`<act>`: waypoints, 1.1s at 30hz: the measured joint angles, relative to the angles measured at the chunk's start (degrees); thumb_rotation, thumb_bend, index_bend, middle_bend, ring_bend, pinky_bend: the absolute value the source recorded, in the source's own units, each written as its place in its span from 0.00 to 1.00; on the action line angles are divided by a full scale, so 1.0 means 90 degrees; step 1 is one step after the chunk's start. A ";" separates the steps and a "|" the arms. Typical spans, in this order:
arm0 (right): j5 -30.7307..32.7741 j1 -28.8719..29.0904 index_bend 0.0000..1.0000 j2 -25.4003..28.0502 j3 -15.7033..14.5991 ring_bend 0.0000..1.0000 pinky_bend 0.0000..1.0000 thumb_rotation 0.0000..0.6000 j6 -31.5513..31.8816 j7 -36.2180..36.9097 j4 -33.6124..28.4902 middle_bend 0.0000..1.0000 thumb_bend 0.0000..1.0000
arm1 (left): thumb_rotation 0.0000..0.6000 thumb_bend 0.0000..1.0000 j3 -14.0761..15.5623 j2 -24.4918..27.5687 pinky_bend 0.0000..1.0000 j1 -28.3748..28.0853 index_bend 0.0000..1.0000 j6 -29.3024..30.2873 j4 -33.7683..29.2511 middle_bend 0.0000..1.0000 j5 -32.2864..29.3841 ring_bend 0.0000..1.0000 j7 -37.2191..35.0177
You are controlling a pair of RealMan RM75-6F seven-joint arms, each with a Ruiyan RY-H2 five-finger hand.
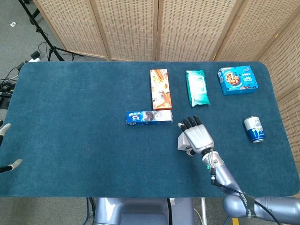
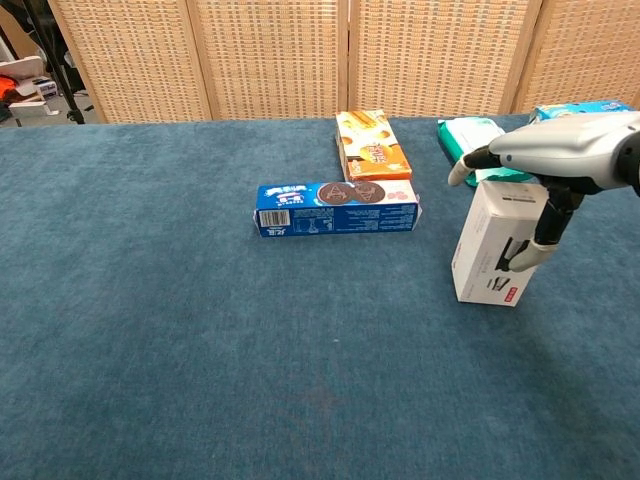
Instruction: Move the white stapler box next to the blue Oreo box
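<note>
The white stapler box [image 2: 493,247] stands upright on the blue cloth, right of the blue Oreo box [image 2: 336,207] and a small gap from it. My right hand [image 2: 560,152] lies over the top of the stapler box, fingers stretched past its far edge and the thumb touching its near face. In the head view the right hand [image 1: 197,137] covers most of the stapler box [image 1: 181,142], just below and right of the Oreo box [image 1: 148,117]. My left hand [image 1: 13,164] shows only as spread fingertips at the table's left edge, holding nothing.
An orange biscuit box [image 1: 160,89] lies behind the Oreo box. A green wipes pack [image 1: 197,87] and a blue cookie box [image 1: 237,80] sit at the back right. A blue can [image 1: 254,129] stands right of my right hand.
</note>
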 measured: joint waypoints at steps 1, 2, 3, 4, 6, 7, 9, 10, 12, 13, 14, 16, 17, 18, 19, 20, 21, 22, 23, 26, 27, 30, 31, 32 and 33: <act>0.0111 0.0097 0.25 -0.0025 -0.0015 0.19 0.00 1.00 0.0065 -0.0123 -0.0013 0.26 0.00 | 1.00 0.00 0.0001 -0.0002 0.00 -0.0001 0.00 -0.0002 -0.0002 0.00 -0.0002 0.00 0.0008; 0.0164 0.0150 0.28 -0.0044 -0.0029 0.23 0.01 1.00 0.0112 -0.0188 -0.0016 0.30 0.02 | 1.00 0.00 0.0000 -0.0003 0.00 -0.0002 0.00 -0.0003 -0.0004 0.00 -0.0004 0.00 0.0014; 0.0203 0.0189 0.30 -0.0064 -0.0044 0.26 0.03 1.00 0.0156 -0.0236 -0.0015 0.32 0.05 | 1.00 0.00 0.0000 -0.0003 0.00 -0.0002 0.00 -0.0002 -0.0008 0.00 -0.0005 0.00 0.0016; 0.0221 0.0219 0.32 -0.0088 -0.0061 0.27 0.04 1.00 0.0194 -0.0274 -0.0006 0.34 0.07 | 1.00 0.00 -0.0001 -0.0003 0.00 -0.0001 0.00 0.0002 -0.0010 0.00 -0.0006 0.00 0.0018; 0.0201 0.0254 0.36 -0.0140 -0.0108 0.32 0.08 1.00 0.0258 -0.0342 0.0067 0.38 0.16 | 1.00 0.00 -0.0003 -0.0003 0.00 0.0003 0.00 0.0008 -0.0011 0.00 -0.0012 0.00 0.0016; 0.0188 0.0268 0.38 -0.0170 -0.0135 0.34 0.09 1.00 0.0298 -0.0379 0.0109 0.39 0.18 | 1.00 0.00 -0.0003 -0.0002 0.00 0.0002 0.00 0.0002 -0.0011 0.00 -0.0014 0.00 0.0010; 0.0165 0.0304 0.42 -0.0247 -0.0207 0.39 0.13 1.00 0.0387 -0.0457 0.0212 0.44 0.24 | 1.00 0.00 -0.0002 0.0001 0.00 -0.0001 0.00 -0.0006 -0.0009 0.00 -0.0017 0.00 0.0001; 0.0146 0.0317 0.44 -0.0278 -0.0236 0.41 0.14 1.00 0.0426 -0.0473 0.0250 0.45 0.25 | 1.00 0.00 -0.0002 0.0002 0.00 -0.0001 0.00 -0.0006 -0.0007 0.00 -0.0017 0.00 0.0001; 0.0114 0.0324 0.46 -0.0302 -0.0261 0.43 0.17 1.00 0.0457 -0.0474 0.0280 0.48 0.30 | 1.00 0.00 -0.0002 0.0002 0.00 0.0000 0.00 -0.0002 -0.0006 0.00 -0.0013 0.00 0.0002; 0.0106 0.0323 0.47 -0.0307 -0.0265 0.44 0.17 1.00 0.0462 -0.0461 0.0284 0.49 0.33 | 1.00 0.00 -0.0001 0.0001 0.00 0.0000 0.00 0.0000 -0.0006 0.00 -0.0012 0.00 0.0003; 0.0083 0.0318 0.48 -0.0312 -0.0268 0.44 0.18 1.00 0.0466 -0.0423 0.0288 0.50 0.36 | 1.00 0.00 -0.0001 0.0000 0.00 0.0001 0.00 0.0002 -0.0005 0.00 -0.0010 0.00 0.0007; 0.0006 0.0304 0.48 -0.0305 -0.0267 0.45 0.18 1.00 0.0467 -0.0329 0.0281 0.50 0.39 | 1.00 0.00 -0.0003 -0.0002 0.00 0.0001 0.00 0.0003 -0.0004 0.00 -0.0015 0.00 0.0006; -0.0088 0.0284 0.49 -0.0282 -0.0262 0.45 0.18 1.00 0.0461 -0.0231 0.0257 0.50 0.41 | 1.00 0.00 -0.0003 -0.0002 0.00 0.0001 0.00 0.0001 -0.0003 0.00 -0.0015 0.00 0.0004; -0.0175 0.0265 0.49 -0.0258 -0.0257 0.45 0.18 1.00 0.0453 -0.0136 0.0236 0.50 0.42 | 1.00 0.00 -0.0002 -0.0003 0.00 0.0000 0.00 -0.0001 -0.0003 0.00 -0.0015 0.00 0.0005; -0.0309 0.0234 0.49 -0.0217 -0.0247 0.45 0.19 1.00 0.0435 0.0020 0.0208 0.51 0.43 | 1.00 0.00 -0.0002 -0.0004 0.00 -0.0001 0.00 -0.0001 -0.0003 0.00 -0.0014 0.00 0.0009; -0.0420 0.0207 0.49 -0.0184 -0.0237 0.45 0.20 1.00 0.0415 0.0160 0.0190 0.51 0.44 | 1.00 0.00 -0.0001 -0.0005 0.00 -0.0001 0.00 -0.0002 -0.0003 0.00 -0.0013 0.00 0.0013; -0.0537 0.0175 0.49 -0.0149 -0.0223 0.45 0.20 1.00 0.0391 0.0322 0.0175 0.51 0.45 | 1.00 0.00 0.0003 -0.0006 0.00 -0.0001 0.00 -0.0002 -0.0005 0.00 -0.0006 0.00 0.0016; -0.0663 0.0138 0.49 -0.0113 -0.0206 0.45 0.22 1.00 0.0363 0.0511 0.0164 0.51 0.46 | 1.00 0.00 0.0006 -0.0006 0.00 -0.0001 0.00 -0.0001 -0.0006 0.00 0.0002 0.00 0.0017; -0.0851 0.0083 0.49 -0.0064 -0.0181 0.45 0.23 1.00 0.0317 0.0807 0.0160 0.51 0.48 | 1.00 0.00 0.0009 -0.0006 0.00 0.0000 0.00 0.0003 -0.0008 0.00 0.0011 0.00 0.0017; -0.1413 -0.0083 0.50 0.0051 -0.0121 0.45 0.24 1.00 0.0191 0.1763 0.0207 0.51 0.53 | 1.00 0.00 0.0015 -0.0012 0.00 0.0005 0.00 0.0024 -0.0016 0.00 0.0033 0.00 0.0036; -0.1596 -0.0141 0.50 0.0076 -0.0105 0.45 0.24 1.00 0.0159 0.2109 0.0244 0.51 0.54 | 1.00 0.00 0.0020 -0.0019 0.00 0.0007 0.00 0.0032 -0.0021 0.00 0.0045 0.00 0.0053; -0.2222 -0.0350 0.50 0.0123 -0.0066 0.45 0.24 1.00 0.0079 0.3391 0.0429 0.52 0.55 | 1.00 0.00 0.0042 -0.0034 0.00 0.0008 0.00 0.0039 -0.0038 0.00 0.0092 0.00 0.0104; -0.2411 -0.0415 0.50 0.0122 -0.0059 0.45 0.24 1.00 0.0065 0.3800 0.0508 0.52 0.56 | 1.00 0.00 0.0051 -0.0040 0.00 0.0007 0.00 0.0041 -0.0043 0.00 0.0110 0.00 0.0128; -0.2660 -0.0502 0.50 0.0112 -0.0053 0.45 0.24 1.00 0.0054 0.4351 0.0629 0.52 0.56 | 1.00 0.00 0.0060 -0.0048 0.00 0.0007 0.00 0.0043 -0.0046 0.00 0.0129 0.00 0.0152; -0.2900 -0.0588 0.50 0.0089 -0.0049 0.45 0.24 1.00 0.0051 0.4901 0.0764 0.52 0.57 | 1.00 0.00 0.0071 -0.0058 0.00 0.0006 0.00 0.0044 -0.0053 0.00 0.0146 0.00 0.0183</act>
